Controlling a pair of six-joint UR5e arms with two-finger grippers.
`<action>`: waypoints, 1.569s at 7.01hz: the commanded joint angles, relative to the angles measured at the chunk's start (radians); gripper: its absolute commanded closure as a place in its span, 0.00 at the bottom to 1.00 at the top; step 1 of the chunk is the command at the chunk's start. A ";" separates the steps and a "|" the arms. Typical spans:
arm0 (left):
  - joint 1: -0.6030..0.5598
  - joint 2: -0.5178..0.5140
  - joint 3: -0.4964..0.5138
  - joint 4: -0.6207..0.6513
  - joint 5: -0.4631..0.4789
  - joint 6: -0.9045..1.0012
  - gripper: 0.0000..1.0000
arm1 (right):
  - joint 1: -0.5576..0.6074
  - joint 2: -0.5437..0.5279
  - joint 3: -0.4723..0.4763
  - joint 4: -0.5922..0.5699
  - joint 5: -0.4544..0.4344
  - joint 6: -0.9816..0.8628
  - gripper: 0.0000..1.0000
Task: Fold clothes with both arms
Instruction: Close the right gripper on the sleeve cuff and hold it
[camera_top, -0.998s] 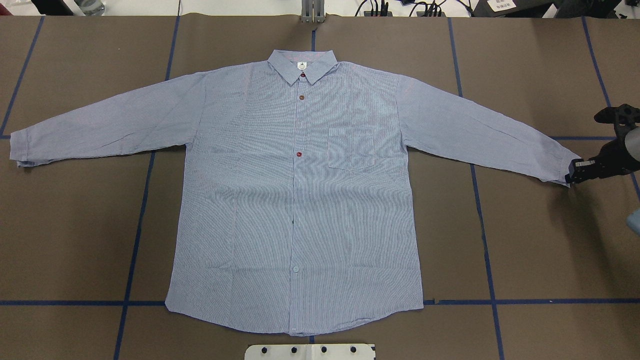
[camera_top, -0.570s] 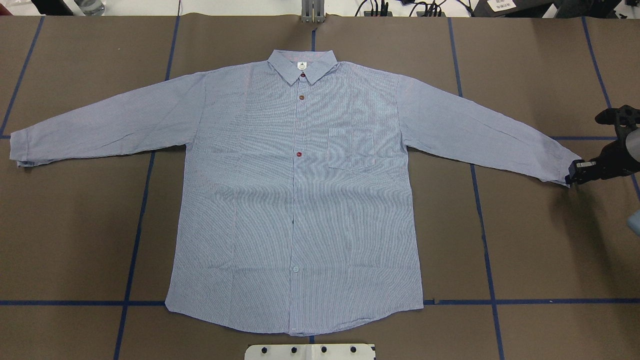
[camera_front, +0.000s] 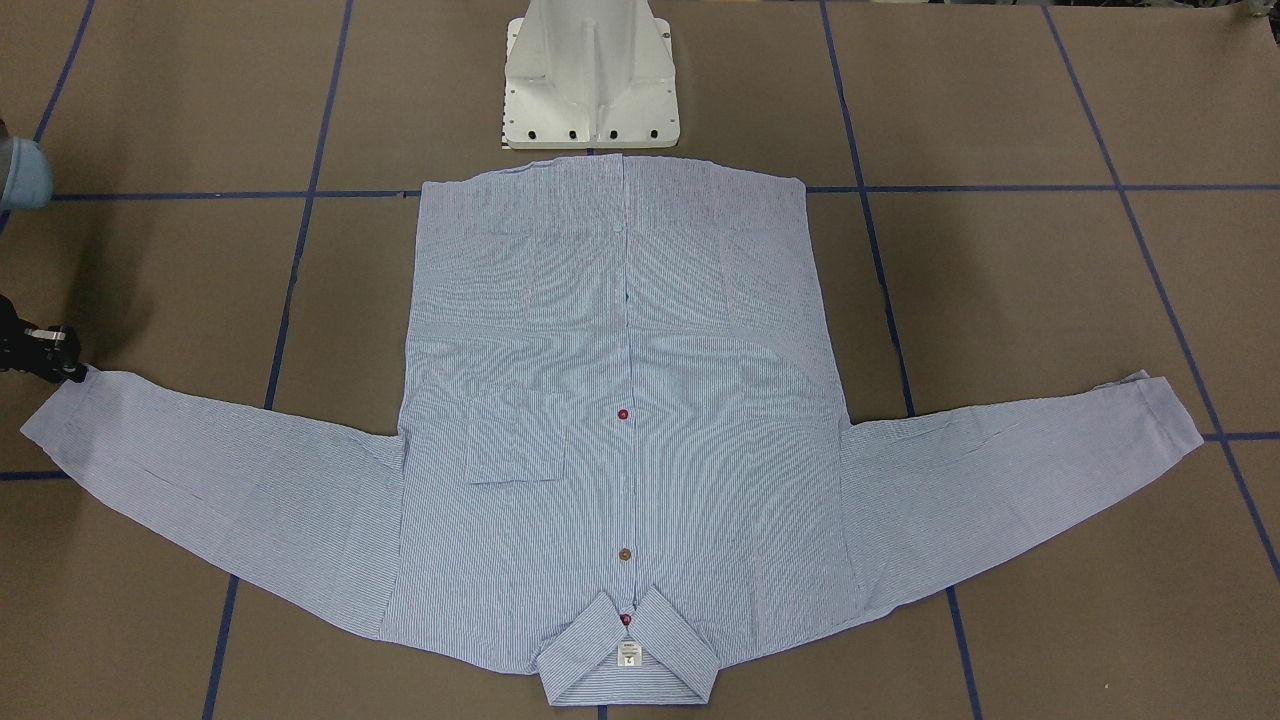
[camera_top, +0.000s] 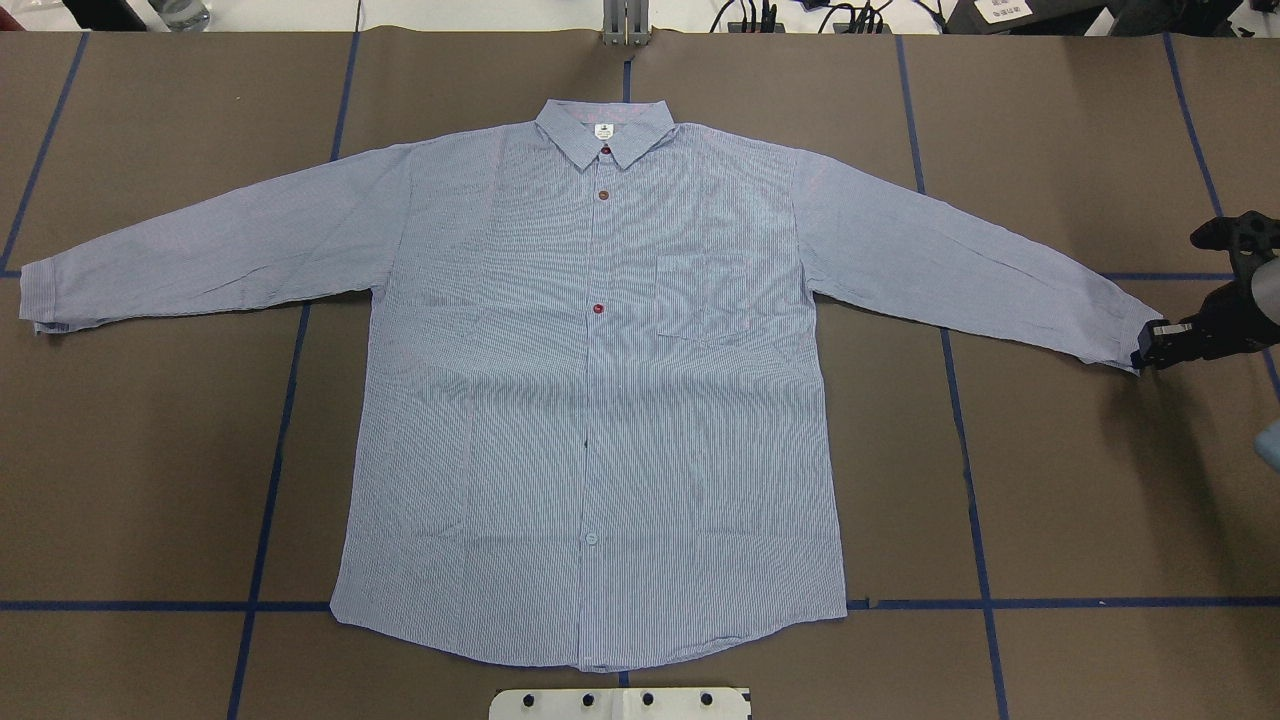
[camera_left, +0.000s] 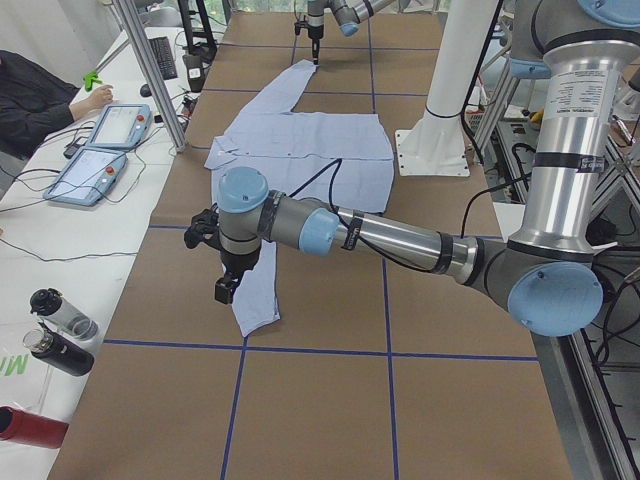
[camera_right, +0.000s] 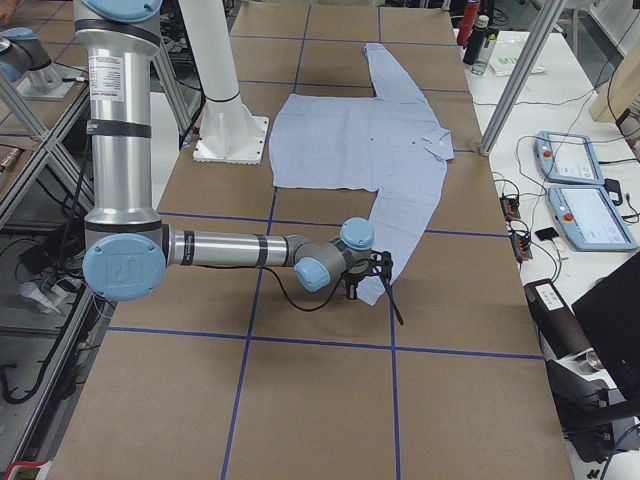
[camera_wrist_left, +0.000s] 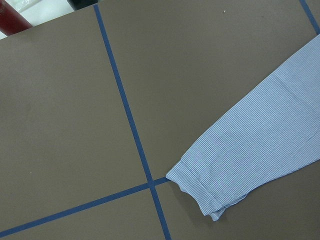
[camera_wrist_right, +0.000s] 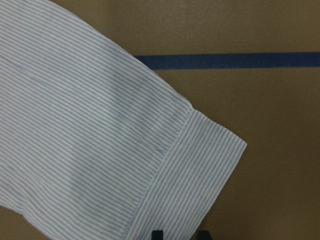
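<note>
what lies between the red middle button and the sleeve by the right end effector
A chest pocket, sewn on the shirt front; the overhead view shows it.

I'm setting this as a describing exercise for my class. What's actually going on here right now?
This is the very start of folding a pinstriped button-up shirt. It lies flat, buttoned and face up on the brown table, both sleeves spread out. The right gripper sits low at the cuff on the robot's right, its fingers apart, not closed on the cloth. The left gripper hangs over the other cuff; whether it is open cannot be told. No fold is made yet.
</note>
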 joint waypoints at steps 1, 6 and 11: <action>0.000 0.000 -0.004 0.001 0.000 0.000 0.01 | -0.001 0.003 -0.006 0.000 0.003 0.000 0.65; 0.000 0.000 -0.005 0.001 0.000 0.000 0.01 | -0.001 0.003 -0.006 0.000 0.003 0.000 1.00; -0.002 -0.002 -0.011 0.001 0.002 0.000 0.01 | 0.088 -0.008 0.086 0.002 0.120 -0.006 1.00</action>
